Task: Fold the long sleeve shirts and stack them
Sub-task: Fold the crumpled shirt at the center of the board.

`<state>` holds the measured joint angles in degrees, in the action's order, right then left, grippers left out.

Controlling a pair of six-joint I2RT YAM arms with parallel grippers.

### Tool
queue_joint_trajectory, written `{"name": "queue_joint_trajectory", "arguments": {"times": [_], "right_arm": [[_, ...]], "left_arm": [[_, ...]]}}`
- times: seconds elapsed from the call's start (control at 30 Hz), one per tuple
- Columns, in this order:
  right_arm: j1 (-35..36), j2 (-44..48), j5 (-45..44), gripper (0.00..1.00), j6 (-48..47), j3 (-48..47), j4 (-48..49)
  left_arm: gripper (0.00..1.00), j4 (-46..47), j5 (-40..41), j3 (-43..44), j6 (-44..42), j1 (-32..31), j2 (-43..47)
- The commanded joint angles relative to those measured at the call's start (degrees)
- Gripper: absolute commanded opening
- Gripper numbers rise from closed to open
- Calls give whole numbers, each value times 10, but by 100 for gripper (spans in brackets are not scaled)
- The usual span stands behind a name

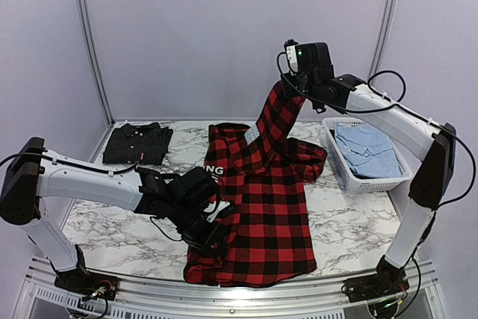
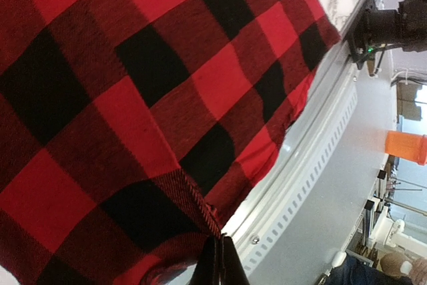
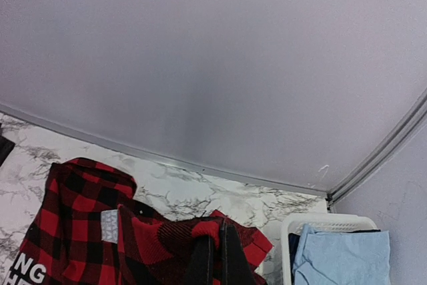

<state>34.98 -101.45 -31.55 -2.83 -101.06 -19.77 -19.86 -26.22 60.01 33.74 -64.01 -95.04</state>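
plaid shirt gripped at two points, one part raised

the red-and-black plaid shirt (image 1: 261,214) was seen spread over the middle of the marble-patterned table (image 1: 112,233), reaching down to the lower centre of the top view. white lettering on it showed near the centre. its lower left edge was pinched by the left gripper (image 1: 214,243); in the left wrist view the fingers (image 2: 215,263) were pressed together at the bottom centre with plaid cloth bunched at their tips. one part of the shirt was held up off the table in the upper centre of the top view, clamped by the right gripper (image 1: 284,89). in the right wrist view the fingers (image 3: 230,258) were closed on a fold of red-and-black cloth at the bottom centre. the charcoal shirt (image 1: 138,143) lay folded at the upper left of the table, apart from the plaid one. a white slotted basket (image 1: 337,162) stood at the right, just beside the plaid shirt, and a light blue garment (image 1: 366,151) lay in it.
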Motion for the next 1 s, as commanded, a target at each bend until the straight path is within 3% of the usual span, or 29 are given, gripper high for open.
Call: {"name": "queue_joint_trajectory", "arguments": {"times": [0.0,0.37,0.73,0.97], "right_arm": [[35,-16,61,0,14,-42,2],[113,-154,163,0,8,-221,90],[164,-175,198,0,-6,-237,293],[174,-209,201,0,-9,-265,343]], "left_arm": [[0,-3,51,-63,33,19,75],[2,-114,208,-184,140,65,328],[3,-152,220,-213,191,65,408],[3,-167,225,-228,214,64,438]]}}
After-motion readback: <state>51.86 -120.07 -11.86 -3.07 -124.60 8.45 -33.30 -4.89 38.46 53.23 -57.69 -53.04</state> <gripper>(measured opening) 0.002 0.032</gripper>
